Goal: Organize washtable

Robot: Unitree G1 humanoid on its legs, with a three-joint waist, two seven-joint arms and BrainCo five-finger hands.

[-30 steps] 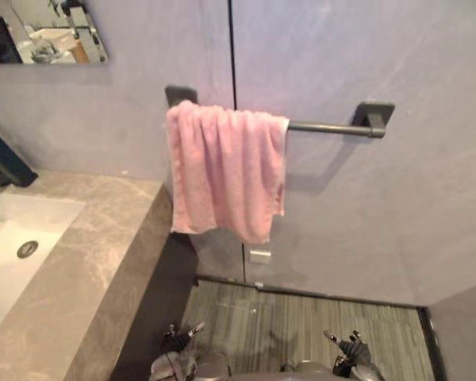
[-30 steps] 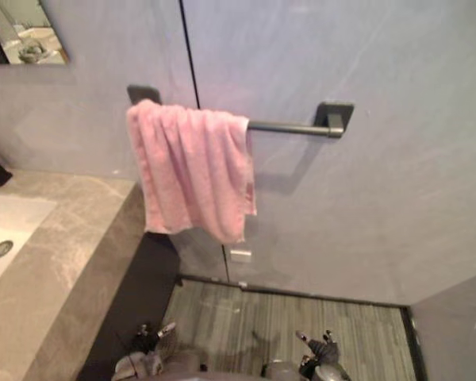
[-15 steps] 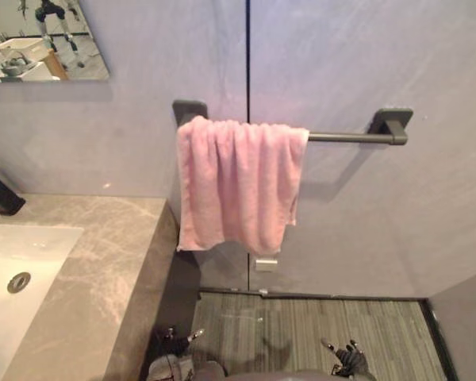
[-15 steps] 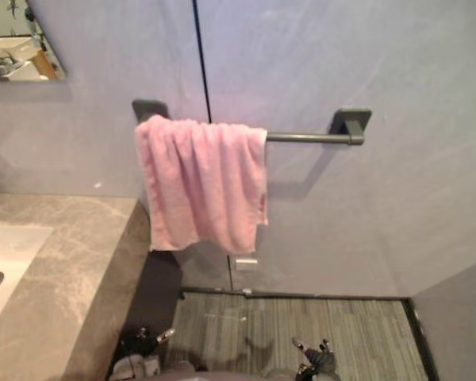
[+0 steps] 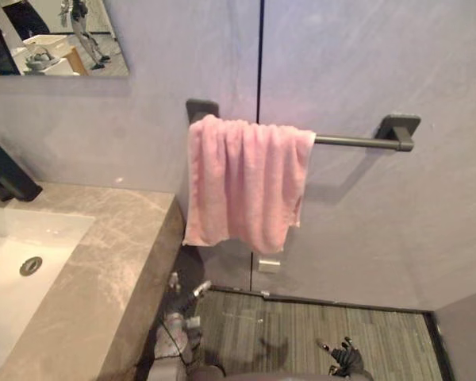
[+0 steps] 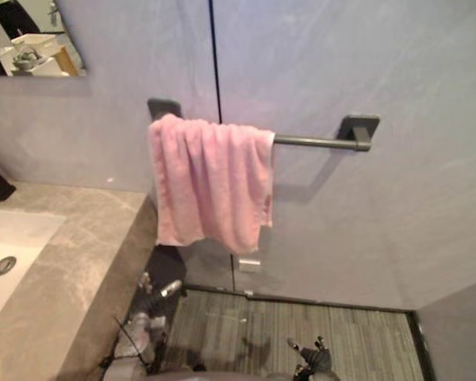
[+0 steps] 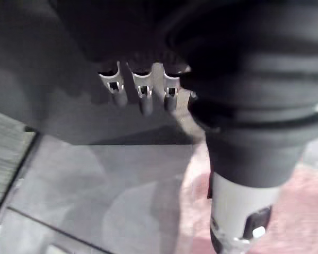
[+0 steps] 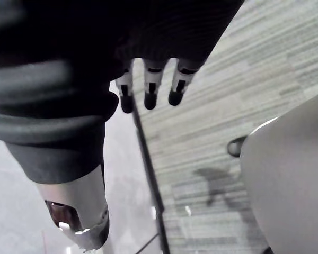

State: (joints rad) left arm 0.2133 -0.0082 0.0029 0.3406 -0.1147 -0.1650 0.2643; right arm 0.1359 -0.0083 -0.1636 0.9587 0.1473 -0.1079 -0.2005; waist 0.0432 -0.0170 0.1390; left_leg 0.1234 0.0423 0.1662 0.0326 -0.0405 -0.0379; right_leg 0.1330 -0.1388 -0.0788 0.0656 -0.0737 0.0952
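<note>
A pink towel (image 5: 246, 182) hangs bunched over the left part of a dark wall bar (image 5: 357, 141). To its left runs the grey marble washtable (image 5: 103, 270) with a white sink (image 5: 16, 270) and a black faucet (image 5: 6, 175). My left hand (image 5: 179, 319) is raised beside the washtable's end, below the towel, apart from it. Its fingers (image 7: 143, 94) are relaxed and hold nothing. My right hand (image 5: 346, 357) hangs low over the striped floor (image 8: 244, 106). It too is open, with its fingers (image 8: 148, 91) straight and empty.
A mirror (image 5: 55, 36) hangs on the wall above the faucet. A small white outlet (image 5: 267, 263) sits on the wall under the towel. The right half of the bar is bare. A grey wall closes in the floor at the far right.
My left hand has risen from low by the floor to beside the washtable's end. The camera has shifted. The towel and my right hand have kept their places.
</note>
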